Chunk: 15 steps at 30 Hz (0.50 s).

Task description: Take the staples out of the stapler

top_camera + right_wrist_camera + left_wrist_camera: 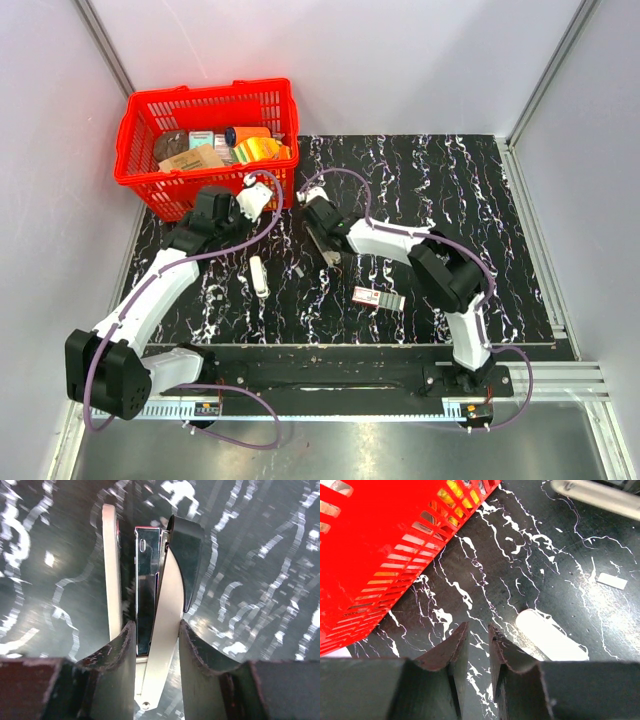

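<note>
Top view: the right end effector (pixel 323 240) clamps the stapler (pixel 331 258) on the black marbled tabletop (pixel 450 200). The left end effector (pixel 258 197) hangs just beside the red basket (pixel 140 120).

Left wrist: its fingers (pixel 455 647) are narrowly parted and empty, with a white bar (pixel 547 640) just to their right.

Right wrist: both fingers press the stapler's sides, and it juts ahead over open tabletop.

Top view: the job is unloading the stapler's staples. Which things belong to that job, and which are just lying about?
Job:
stapler
right end effector, astride the stapler

Lying about:
red basket and its contents
white bar
labelled box
left end effector, empty, beside the basket
</note>
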### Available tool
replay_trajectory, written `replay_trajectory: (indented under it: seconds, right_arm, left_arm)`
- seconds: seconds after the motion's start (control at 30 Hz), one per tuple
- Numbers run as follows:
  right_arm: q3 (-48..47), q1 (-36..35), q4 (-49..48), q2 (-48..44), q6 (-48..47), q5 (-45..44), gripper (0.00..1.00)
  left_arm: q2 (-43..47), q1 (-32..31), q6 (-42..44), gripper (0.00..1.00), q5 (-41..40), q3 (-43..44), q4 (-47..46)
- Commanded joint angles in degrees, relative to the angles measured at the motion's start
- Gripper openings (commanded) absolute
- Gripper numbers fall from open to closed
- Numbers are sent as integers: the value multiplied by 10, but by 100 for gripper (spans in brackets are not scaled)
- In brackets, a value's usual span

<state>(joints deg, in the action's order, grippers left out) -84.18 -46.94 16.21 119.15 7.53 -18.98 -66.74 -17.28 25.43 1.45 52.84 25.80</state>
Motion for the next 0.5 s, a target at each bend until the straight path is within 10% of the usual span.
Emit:
replay_trajectory:
  seconds: [0.0, 0.47]
  right_arm:
    - [54, 6, -4, -87, -98, -122, 8]
    - [173, -108, -230, -39, -386, -380, 0]
  left_arm:
    - [7, 2, -17, 26, 23, 23, -1]
    - [21, 3, -17, 27, 24, 12, 2]
